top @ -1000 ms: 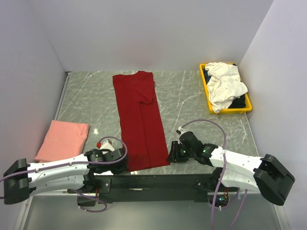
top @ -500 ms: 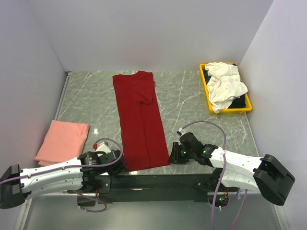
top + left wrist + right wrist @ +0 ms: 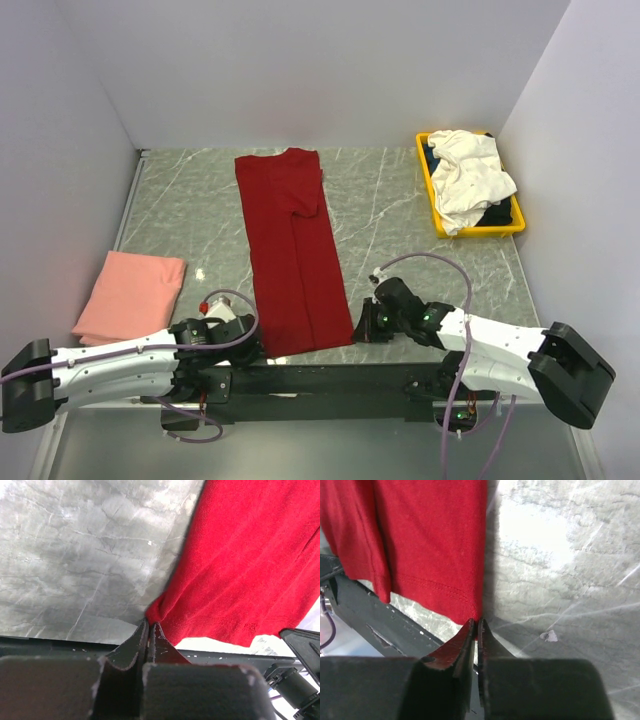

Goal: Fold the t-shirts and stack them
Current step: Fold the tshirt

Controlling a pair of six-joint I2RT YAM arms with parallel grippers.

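The dark red t-shirt [image 3: 293, 250] lies on the marbled table [image 3: 400, 215] as a long narrow strip, collar end far, hem end at the near edge between the two arms. The left gripper [image 3: 149, 625] is clenched on the near-left hem corner, and the cloth puckers right at its tips. The right gripper [image 3: 476, 624] sits at the near-right hem corner with its jaws almost together. A sliver of red shows between them, so it seems to have the corner pinched, though the wrist view is too tight to be sure how much cloth is caught.

The step in hand looks like carrying the hem up towards the collar. To do it well, both corners should rise together and level, travel straight along the strip so the side edges stay lined up, and come down with the hem square across the cloth. If the right pinch is thin, a slow lift guards against it slipping.

The salmon-pink t-shirt [image 3: 130, 292] lies folded at the left edge, and the white t-shirt [image 3: 468, 178] is heaped in the yellow bin [image 3: 427, 185]

No brand, label or writing can be read on anything
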